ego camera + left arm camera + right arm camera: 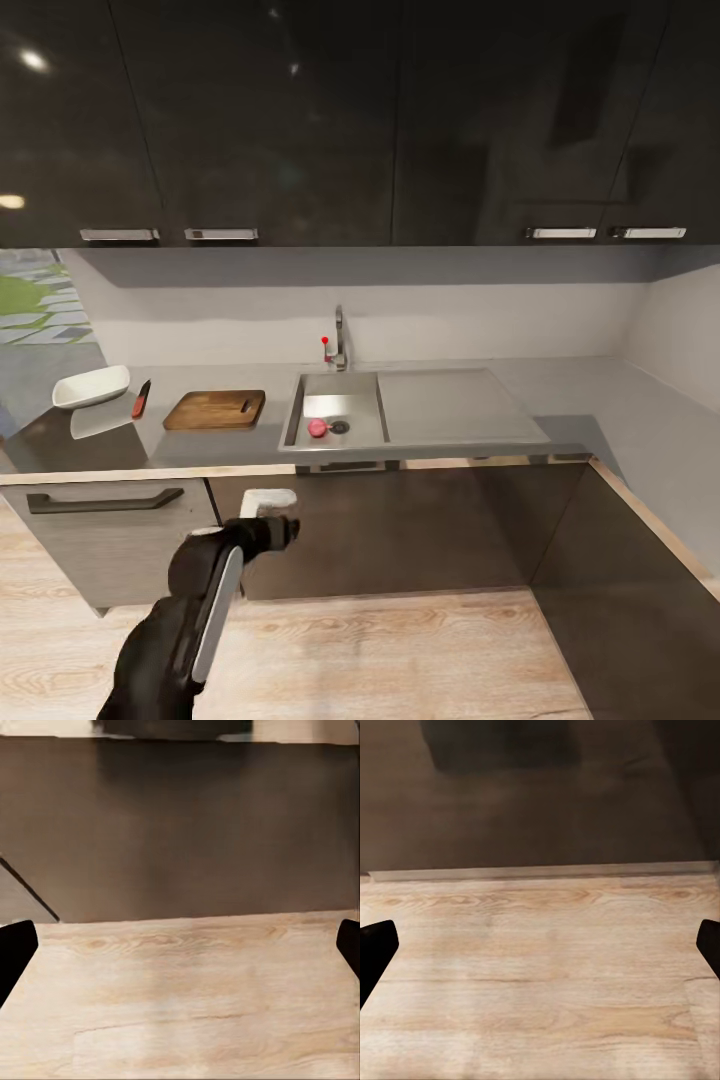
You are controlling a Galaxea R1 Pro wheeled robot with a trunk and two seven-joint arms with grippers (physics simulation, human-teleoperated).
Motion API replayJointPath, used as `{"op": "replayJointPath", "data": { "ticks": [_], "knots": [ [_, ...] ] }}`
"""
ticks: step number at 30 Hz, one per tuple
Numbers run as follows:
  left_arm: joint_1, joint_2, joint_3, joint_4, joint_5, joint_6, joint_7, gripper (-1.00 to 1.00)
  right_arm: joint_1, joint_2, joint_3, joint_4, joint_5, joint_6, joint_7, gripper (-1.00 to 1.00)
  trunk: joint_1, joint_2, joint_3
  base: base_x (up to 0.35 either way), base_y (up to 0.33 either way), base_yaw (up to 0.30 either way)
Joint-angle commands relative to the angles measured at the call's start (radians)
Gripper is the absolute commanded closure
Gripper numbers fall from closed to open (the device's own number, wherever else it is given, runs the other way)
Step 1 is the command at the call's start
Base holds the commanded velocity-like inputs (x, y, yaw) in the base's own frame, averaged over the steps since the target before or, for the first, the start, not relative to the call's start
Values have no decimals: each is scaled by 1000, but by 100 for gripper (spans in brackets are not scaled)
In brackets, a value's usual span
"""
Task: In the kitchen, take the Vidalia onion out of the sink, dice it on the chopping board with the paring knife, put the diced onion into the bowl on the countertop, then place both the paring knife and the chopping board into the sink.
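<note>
Vidalia onion (318, 428) lies in the sink (335, 385) basin beside the drain, chopping board (214, 410), paring knife (141, 398) and bowl (91, 386) alongside on the countertop (560, 385); left gripper (180, 945) and right gripper (540, 945) both spread wide, empty, over wooden floor (540, 967).

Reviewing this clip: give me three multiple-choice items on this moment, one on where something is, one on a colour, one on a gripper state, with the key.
1. Where is the onion?
A. in the sink
B. on the chopping board
C. in the bowl

2. What colour is the paring knife handle?
A. blue
B. red
C. white

3. How is the left gripper?
A. shut on the knife
B. shut on the onion
C. open, holding nothing

Key: 1 A, it lies beside the drain in the basin; 2 B, red shows between bowl and board; 3 C, the fingertips sit far apart over bare wooden floor.
</note>
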Motion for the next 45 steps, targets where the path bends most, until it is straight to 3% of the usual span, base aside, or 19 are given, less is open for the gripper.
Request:
{"op": "replayJointPath", "data": {
  "ticks": [1,2,3,4,9,11,16,22,26,30,45],
  "knots": [
    [-94,-2,-10,3,4,25,12,-100,0,2,-7,-2,8,-2,7,-100,1,-2,-2,0,0,0],
    [-185,-2,-15,20,6,35,16,-100,0,2,-7,-1,8,-2,7,-100,1,-2,-2,0,0,0],
    [-212,-3,-16,30,6,37,17,-100,0,2,-7,-1,8,-2,7,-100,1,-2,-2,0,0,0],
    [-285,-3,-18,81,7,41,19,-100,0,2,-6,-1,8,-1,7,-100,1,-2,-2,0,0,0],
    [-419,-4,-19,261,8,42,28,-100,0,2,-6,-1,8,-1,7,-100,1,-2,-2,0,0,0],
    [-497,-4,-20,368,8,42,58,-100,0,2,-6,1,8,-1,7,-100,1,-2,-2,0,0,0],
    [-604,-3,-20,509,16,37,126,-100,0,2,-6,12,9,-2,7,-100,1,-2,-2,0,0,0],
    [-625,-2,-19,529,32,37,137,-100,0,2,-6,14,9,-2,7,-100,1,-2,-2,0,0,0],
    [-628,2,-27,448,36,40,134,-100,0,2,-6,14,9,-2,7,-100,1,-2,-2,0,0,0],
    [-628,8,-46,426,38,41,134,-100,0,3,-6,15,9,-2,7,-100,1,-2,-2,0,0,0],
    [-628,8,-51,547,37,36,130,-100,0,3,-5,25,9,-2,7,-100,1,-2,-2,141,-43,0]
  ]
}}
